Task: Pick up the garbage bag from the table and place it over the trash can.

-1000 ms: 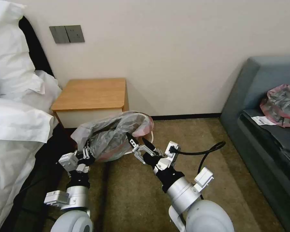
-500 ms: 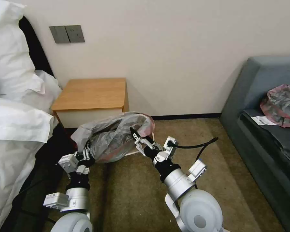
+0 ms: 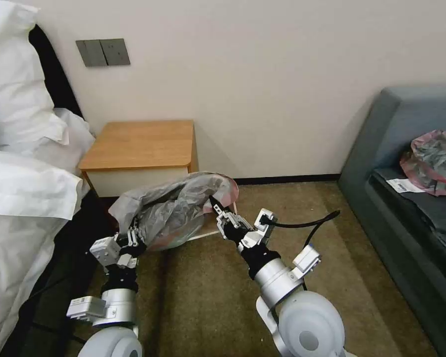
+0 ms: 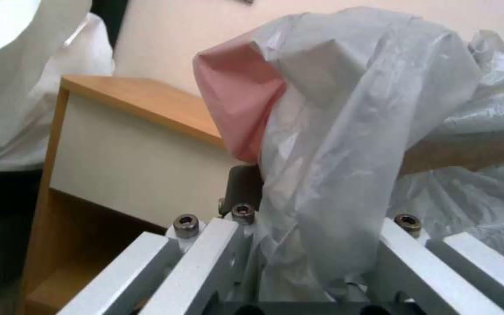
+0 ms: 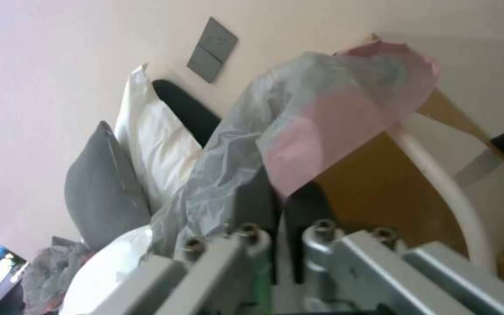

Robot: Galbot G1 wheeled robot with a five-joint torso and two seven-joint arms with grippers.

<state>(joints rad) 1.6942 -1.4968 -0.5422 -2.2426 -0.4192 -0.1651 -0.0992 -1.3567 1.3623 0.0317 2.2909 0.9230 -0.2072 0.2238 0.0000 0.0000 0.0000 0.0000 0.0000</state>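
Note:
The garbage bag (image 3: 171,208), grey and wrinkly with a pink rim, hangs spread between my two grippers on the floor side of the table (image 3: 139,144). My left gripper (image 3: 133,234) is shut on the bag's left end; in the left wrist view the plastic (image 4: 334,131) runs down between the gripper's (image 4: 316,262) fingers. My right gripper (image 3: 215,204) is shut on the pink rim (image 5: 334,122) at the bag's right end, with the gripper (image 5: 276,205) close up in the right wrist view. The trash can's pale rim (image 3: 203,235) peeks out under the bag; the bag hides the rest of the can.
A bed with white bedding (image 3: 25,188) lies at the left. A grey sofa (image 3: 406,218) stands at the right with a second grey-and-pink bag (image 3: 433,161) and a paper slip on it. Brown carpet (image 3: 208,297) spreads in front.
My right gripper has moved right and away from me along the bag's edge to its pink right end, and its fingers have come together there. The left gripper has held still.

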